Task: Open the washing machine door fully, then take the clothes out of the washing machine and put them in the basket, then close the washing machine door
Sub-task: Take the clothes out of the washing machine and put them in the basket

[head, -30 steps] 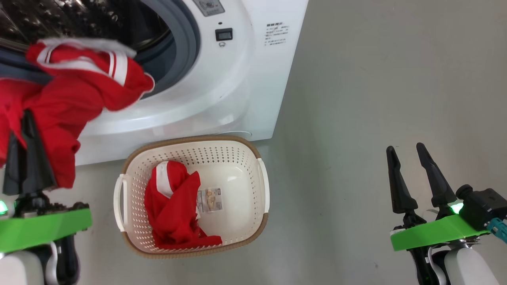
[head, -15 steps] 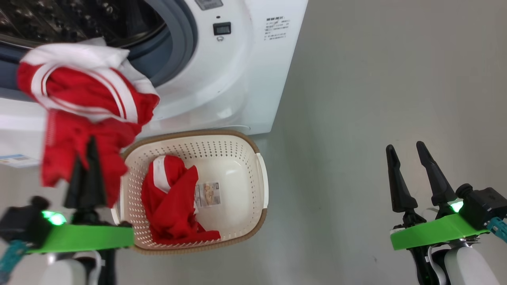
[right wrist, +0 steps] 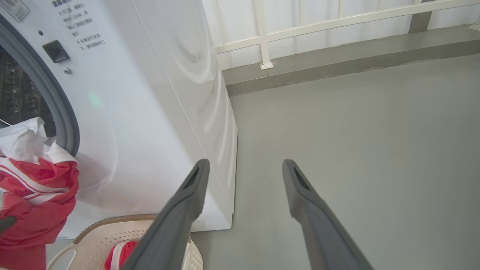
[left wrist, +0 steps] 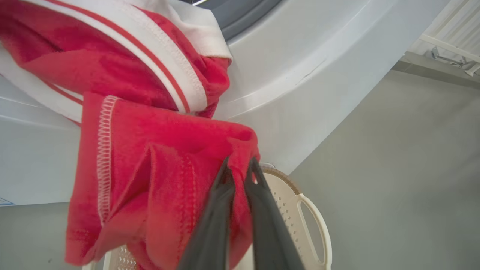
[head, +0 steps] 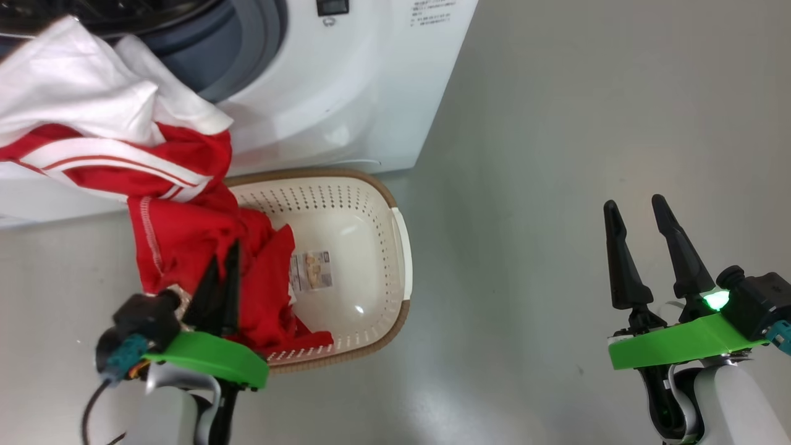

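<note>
washing machine [head: 346,93] – front open | clothes [head: 179,235] – red bundle hanging over basket [head: 371,183], one piece already inside | left gripper [head: 225,253] clamped on bundle | right gripper [head: 634,201] jaws apart, idle | step: unloading; next: lower into basket, let go

Gripping bunched red-and-white clothes [head: 179,235] in left claw [head: 225,253], over cream basket [head: 346,198], white washing machine [head: 346,93] beyond.

clothes [head: 275,290] in basket [head: 371,210]; basket before washing machine [head: 346,93].
</note>
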